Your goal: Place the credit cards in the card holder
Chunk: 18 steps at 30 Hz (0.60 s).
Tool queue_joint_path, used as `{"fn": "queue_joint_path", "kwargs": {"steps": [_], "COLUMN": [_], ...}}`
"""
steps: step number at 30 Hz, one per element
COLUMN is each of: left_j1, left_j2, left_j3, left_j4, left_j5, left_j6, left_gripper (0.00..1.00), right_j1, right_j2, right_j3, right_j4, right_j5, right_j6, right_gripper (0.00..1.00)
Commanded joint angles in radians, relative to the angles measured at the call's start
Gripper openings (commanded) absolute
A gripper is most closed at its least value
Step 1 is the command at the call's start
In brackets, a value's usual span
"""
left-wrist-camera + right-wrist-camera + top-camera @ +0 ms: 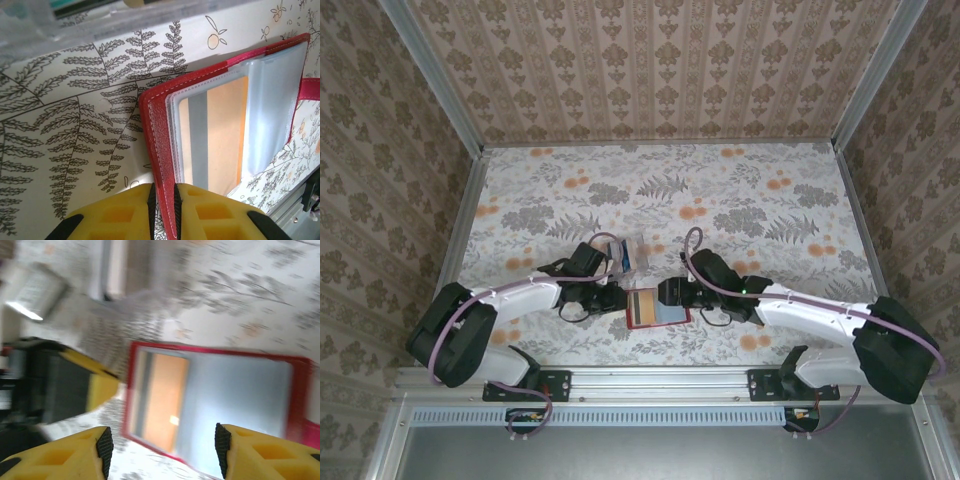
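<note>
- Jaws of the left gripper (164,212) are pressed almost together, pinching the red cover edge of the card holder (156,125). One yellow finger (125,212) sits on each side of that edge.
- Seen from above, this gripper lies at the holder's left side, low in the middle of the flower-printed table (750,190).
- Just beyond it, farther from the arm bases, stands a clear box (623,248) with several credit cards (640,255) in it. It is near the holder but apart from it.
- The card holder lies open on the table with its clear pockets facing up and its red outside down.
- A tan card (225,130) with a grey stripe sits inside the pocket nearest the pinched edge. The pocket next to it looks pale and cloudy, and I cannot tell whether it holds anything.
- A red clasp tab (312,87) sticks out from the holder's far edge.
- The right gripper (162,450) has its jaws spread wide with nothing between them. It hangs over the open holder without touching it — its wrist view is blurred, so finer detail is lost.
</note>
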Motion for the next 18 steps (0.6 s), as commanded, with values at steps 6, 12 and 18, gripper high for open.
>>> {"fn": "queue_joint_path", "kwargs": {"steps": [6,12,18], "left_j1": [0.011,0.011,0.010], "left_j2": [0.005,0.014,0.020], "left_j3": [0.001,-0.005,-0.009], "left_j4": [0.006,0.017,0.030], "left_j5": [0.018,0.025,0.030], "left_j6": [-0.004,-0.009,-0.016], "left_gripper": [0.20,0.20,0.20], "right_j1": [0.024,0.025,0.028], "right_j2": [0.122,0.178,0.218], "right_j3": [0.002,0.030,0.056], "right_j4": [-0.102,-0.099,-0.085], "right_j5": [0.053,0.038,0.019], "right_j6": [0.008,-0.002,-0.009], "right_gripper": [0.54,0.44,0.37]}}
